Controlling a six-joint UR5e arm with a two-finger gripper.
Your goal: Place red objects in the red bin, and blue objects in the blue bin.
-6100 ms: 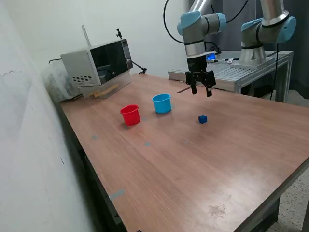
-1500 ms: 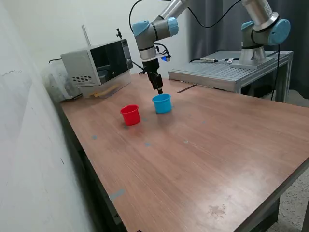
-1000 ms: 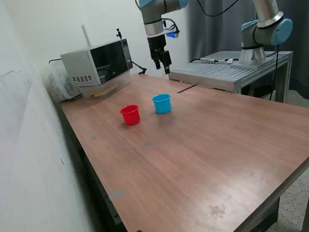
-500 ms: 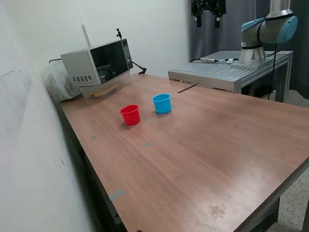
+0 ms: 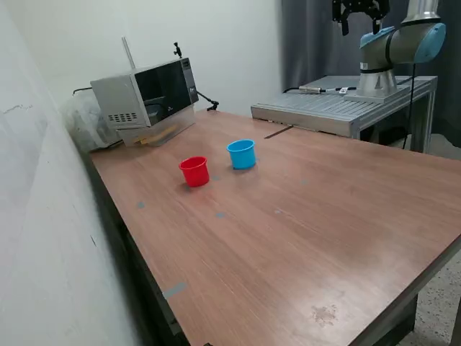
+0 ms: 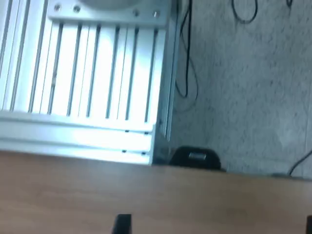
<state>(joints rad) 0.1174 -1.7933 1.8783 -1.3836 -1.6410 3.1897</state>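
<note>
The claw [image 5: 360, 16] hung high at the top edge of the exterior view, fingers pointed down and spread apart, holding nothing.

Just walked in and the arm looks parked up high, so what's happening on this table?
Nothing is being handled. The gripper hangs high above the far end of the table, with nothing visible between its fingers. A red cup and a blue cup stand upright side by side, apart. No cubes lie loose on the table; the cups' insides can't be seen. A microwave sits at the far corner.

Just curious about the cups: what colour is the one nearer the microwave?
Bright red: the red cup, clearest in the exterior view.
</note>
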